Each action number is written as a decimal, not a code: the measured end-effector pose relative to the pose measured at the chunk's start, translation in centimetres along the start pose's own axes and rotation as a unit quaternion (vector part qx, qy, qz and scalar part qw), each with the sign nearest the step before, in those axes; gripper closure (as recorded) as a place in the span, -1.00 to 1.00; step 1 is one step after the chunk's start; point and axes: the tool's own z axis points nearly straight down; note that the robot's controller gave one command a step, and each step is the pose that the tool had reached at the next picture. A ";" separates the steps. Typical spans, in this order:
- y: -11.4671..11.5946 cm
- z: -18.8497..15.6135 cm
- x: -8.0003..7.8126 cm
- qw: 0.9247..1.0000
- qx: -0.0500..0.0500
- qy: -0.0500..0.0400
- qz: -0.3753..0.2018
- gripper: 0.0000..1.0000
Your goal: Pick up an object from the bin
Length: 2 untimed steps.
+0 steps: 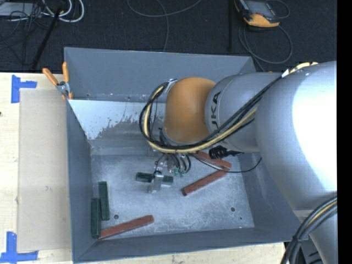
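You have the gripper (158,179) low over the floor of the bin (110,125), and you cannot tell how far it is open or whether it grips anything. One dark green piece (144,176) lies right at the gripper's fingers, showing on both sides of them. Count three reddish-brown sticks: one (204,183) just right of the gripper, one (215,161) up-right of it, one (126,226) below-left. Two dark green bars (102,201) lie well apart from the gripper, down-left.

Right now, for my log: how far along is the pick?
Done: the gripper sits low mid-bin, right at a dark green bar, which shows on both sides of the fingers. In hand: nothing visibly lifted; whether it grips the bar is unclear. Left: lifting a thing out; brown sticks and green bars lie on the floor.
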 end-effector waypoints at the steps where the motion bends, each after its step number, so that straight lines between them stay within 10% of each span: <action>1: 0.0 0.0 0.0 1.000 0.000 0.000 0.002 -1.00; 2: 0.0 0.0 0.0 1.000 0.000 0.000 0.003 1.00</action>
